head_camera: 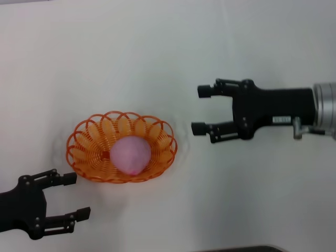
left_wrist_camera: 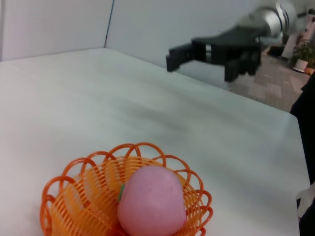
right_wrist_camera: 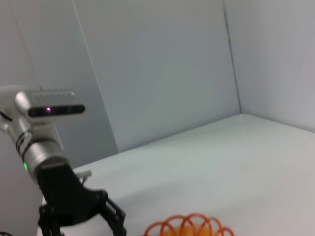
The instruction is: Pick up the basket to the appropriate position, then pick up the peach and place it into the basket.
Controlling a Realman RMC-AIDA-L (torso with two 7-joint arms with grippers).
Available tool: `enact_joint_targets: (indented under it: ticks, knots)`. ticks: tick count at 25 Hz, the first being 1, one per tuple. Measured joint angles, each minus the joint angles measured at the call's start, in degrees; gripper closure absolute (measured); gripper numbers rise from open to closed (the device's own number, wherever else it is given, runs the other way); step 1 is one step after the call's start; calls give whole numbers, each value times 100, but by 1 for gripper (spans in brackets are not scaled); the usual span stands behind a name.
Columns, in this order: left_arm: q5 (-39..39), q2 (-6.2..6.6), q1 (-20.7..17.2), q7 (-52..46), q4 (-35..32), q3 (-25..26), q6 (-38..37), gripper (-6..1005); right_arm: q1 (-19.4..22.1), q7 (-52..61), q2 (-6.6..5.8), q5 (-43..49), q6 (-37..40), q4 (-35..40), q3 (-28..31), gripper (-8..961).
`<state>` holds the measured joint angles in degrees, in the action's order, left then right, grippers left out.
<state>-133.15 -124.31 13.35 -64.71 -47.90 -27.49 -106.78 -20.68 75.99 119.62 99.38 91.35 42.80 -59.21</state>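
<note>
From my head camera, the basket sits on the white table at about eight o'clock from the middle of the scene, and the peach already lies inside it, a little toward the five o'clock side of its bowl; I judge both steps of the task done, since nothing is left to carry; my left gripper rests at seven o'clock of the basket, just beside its rim but not touching, fingers spread and holding nothing, which is where I would expect it after setting the basket down; my right gripper hangs at two o'clock of the basket, well apart from it, its fingers wide and bare, pointing toward the basket as if the fruit had been let go from that side; from my left wrist, the peach fills the basket's hollow, a small green speck at its stem end, and my right gripper shows far off over the table; from my right wrist, only the scalloped rim of the basket peeks in low, and my left gripper stands beside it with fingers parted.
</note>
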Motion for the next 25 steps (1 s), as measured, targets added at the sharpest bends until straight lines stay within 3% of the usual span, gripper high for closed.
enact_joint_targets:
  ticks: [8,25]
  knots:
    - [0,3,-25,6,-2,25,4,173,126,-1422,-18,31,-137,-1137,421,8]
    - [9,3,6,46,62,165,77,174,330,-1666,-14,83,-511,-1538,456,8]
